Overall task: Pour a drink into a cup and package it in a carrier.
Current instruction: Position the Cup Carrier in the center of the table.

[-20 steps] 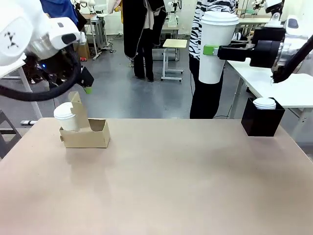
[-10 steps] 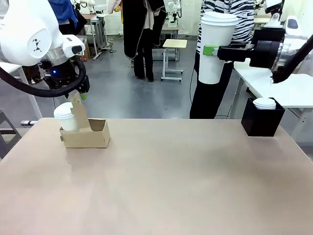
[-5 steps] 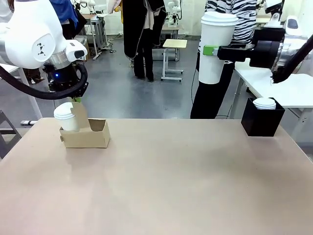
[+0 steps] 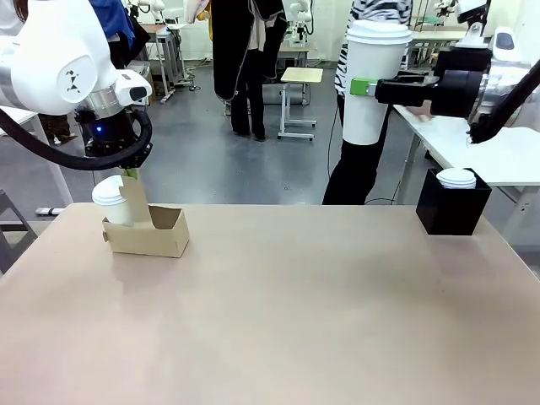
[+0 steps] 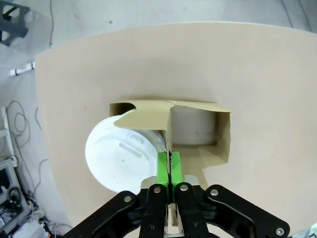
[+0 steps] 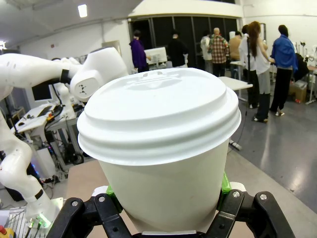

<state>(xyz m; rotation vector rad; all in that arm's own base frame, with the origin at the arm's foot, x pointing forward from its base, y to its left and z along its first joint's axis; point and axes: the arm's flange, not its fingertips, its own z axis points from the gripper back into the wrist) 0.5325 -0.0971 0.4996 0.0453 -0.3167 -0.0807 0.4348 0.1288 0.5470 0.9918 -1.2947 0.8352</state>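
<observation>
From the front we see the left gripper (image 4: 131, 174) pointing down at the far left of the table (image 4: 321, 321), its jaws pinched together on the upright handle tab of the carrier (image 4: 156, 239); the carrier's base sits at the table's far left, and we cannot tell whether it rests fully on the surface; a second lidded cup (image 4: 110, 201) stands in its left hole; high on the right, the right gripper (image 4: 369, 87) clamps the cup (image 4: 371, 76) around its middle, upright and well above the table; below it, a black box (image 4: 451, 211) with white lids on top stands at the table's far right edge; a person in a striped top (image 4: 359, 25) stands behind the cup.

In the left wrist view the left gripper (image 5: 169, 167) has its green pads pressed narrow against the carrier (image 5: 224, 139) tab; the second lidded cup (image 5: 124, 153) fills one hole, and the other hole is bare.

In the right wrist view the right gripper (image 6: 168, 203) grips the cup (image 6: 158, 124) from both sides around its middle.
</observation>
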